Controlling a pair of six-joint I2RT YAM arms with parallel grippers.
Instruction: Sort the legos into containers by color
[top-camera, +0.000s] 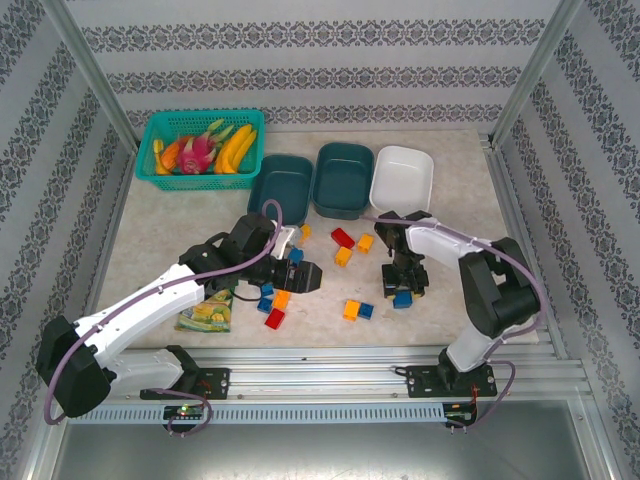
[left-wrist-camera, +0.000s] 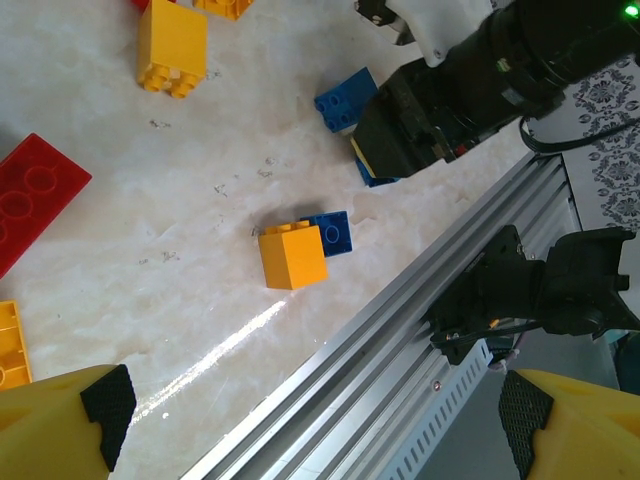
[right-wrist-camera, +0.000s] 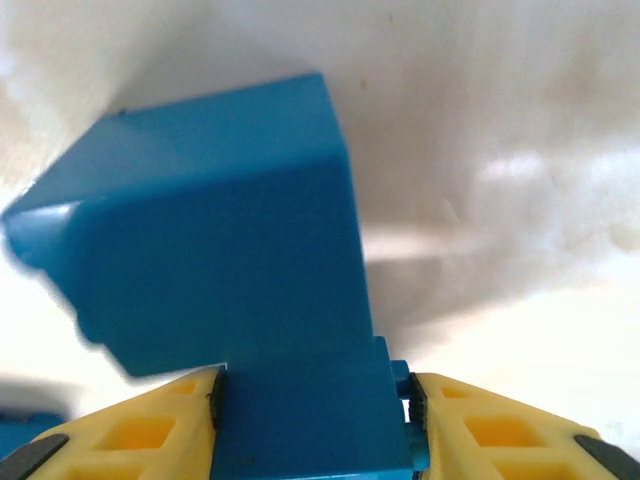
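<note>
Currently the blue brick (right-wrist-camera: 220, 230) is clamped at its near end between the pads of the right gripper (right-wrist-camera: 315, 425), low over the table (top-camera: 180, 220), at 11 o'clock from the right base. Its long axis runs away from the fingers. From the brick, the white tub (top-camera: 402, 178) lies at 12 o'clock and the teal tubs (top-camera: 342, 180) at 10 to 11 o'clock, well apart. The left gripper (left-wrist-camera: 320, 425) is spread wide and empty, farther off. Whether the brick is lifted cannot be told; its studs are blurred, and no tub is marked for blue.
</note>
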